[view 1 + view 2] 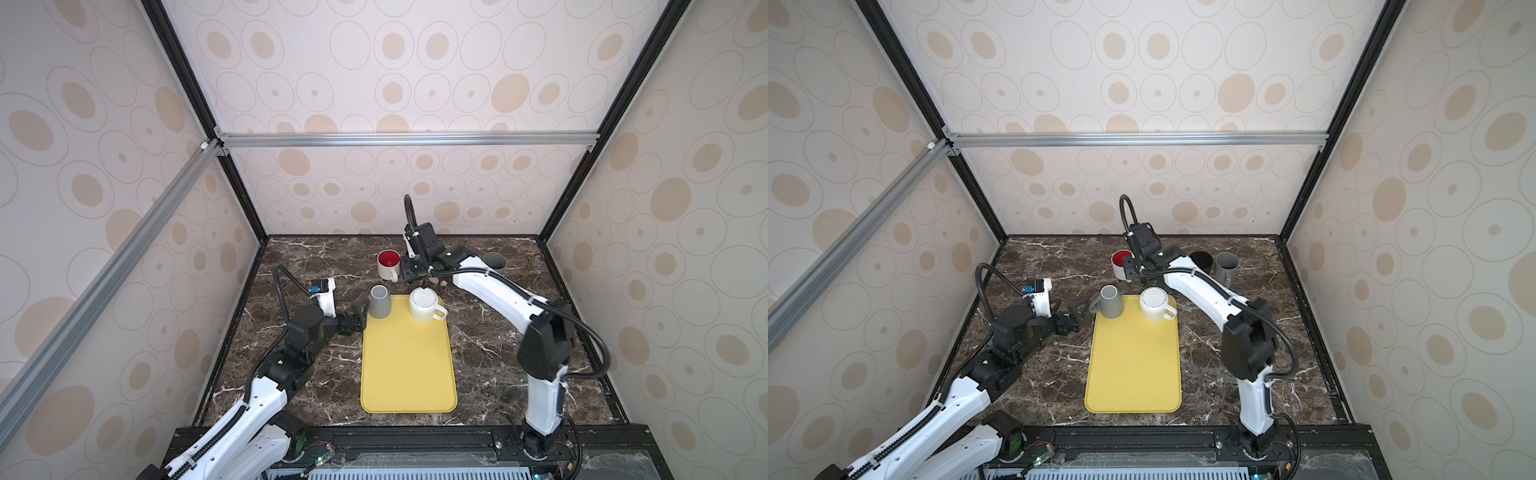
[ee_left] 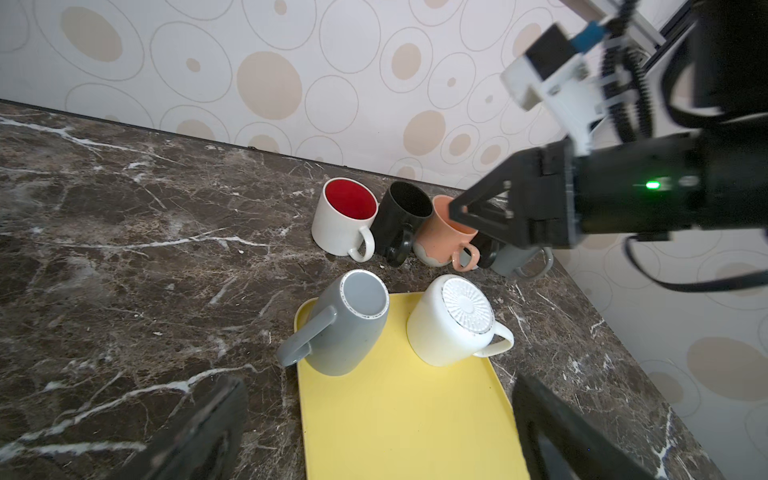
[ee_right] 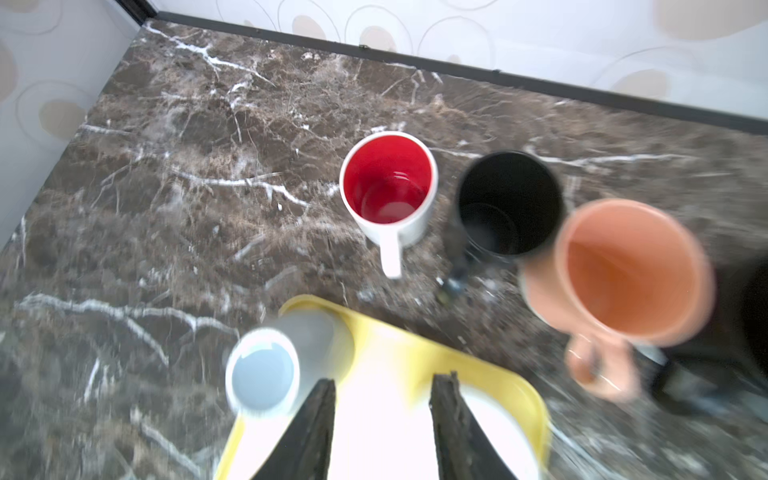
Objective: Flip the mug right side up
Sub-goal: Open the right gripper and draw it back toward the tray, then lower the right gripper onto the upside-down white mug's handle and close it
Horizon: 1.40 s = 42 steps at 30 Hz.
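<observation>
There are five upright mugs (image 2: 334, 230), two upside-down mugs (image 2: 347, 336) and one yellow tray (image 2: 399, 419).

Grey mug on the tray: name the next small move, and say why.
Probably ease the open left gripper forward until its fingers straddle the grey mug, then close. The mug stands base up on the tray, its handle pointing toward that gripper, which holds nothing.

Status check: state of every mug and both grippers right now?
Grey mug on tray: upside down.
White mug on tray: upside down.
Red-lined mug: upright.
Black mug: upright.
Peach mug: upright.
Back grey mug: upright.
Left gripper: open, empty.
Right gripper: open, empty.
</observation>
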Each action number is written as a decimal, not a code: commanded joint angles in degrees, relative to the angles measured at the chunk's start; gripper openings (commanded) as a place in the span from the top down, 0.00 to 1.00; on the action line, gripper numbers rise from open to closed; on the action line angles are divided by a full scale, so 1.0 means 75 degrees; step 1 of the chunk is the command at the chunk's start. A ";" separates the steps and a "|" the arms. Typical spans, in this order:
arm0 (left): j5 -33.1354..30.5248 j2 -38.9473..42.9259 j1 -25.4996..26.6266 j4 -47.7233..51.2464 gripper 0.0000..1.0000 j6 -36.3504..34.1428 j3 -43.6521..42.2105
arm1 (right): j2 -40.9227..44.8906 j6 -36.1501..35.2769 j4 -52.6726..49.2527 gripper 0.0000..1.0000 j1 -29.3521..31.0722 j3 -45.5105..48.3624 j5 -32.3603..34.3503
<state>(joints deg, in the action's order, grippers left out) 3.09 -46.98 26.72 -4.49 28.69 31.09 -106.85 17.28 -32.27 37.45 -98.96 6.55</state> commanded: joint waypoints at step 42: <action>0.0830 -0.0069 -0.0059 -0.0772 0.00 0.0230 -0.0419 | 0.1096 -0.4510 -0.0493 0.57 -0.0763 0.3248 -0.0610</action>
<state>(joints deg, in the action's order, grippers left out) 8.91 -48.05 26.72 -9.28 30.20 27.88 -97.23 -14.83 -34.41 32.10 -73.95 0.82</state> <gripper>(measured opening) 0.998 0.431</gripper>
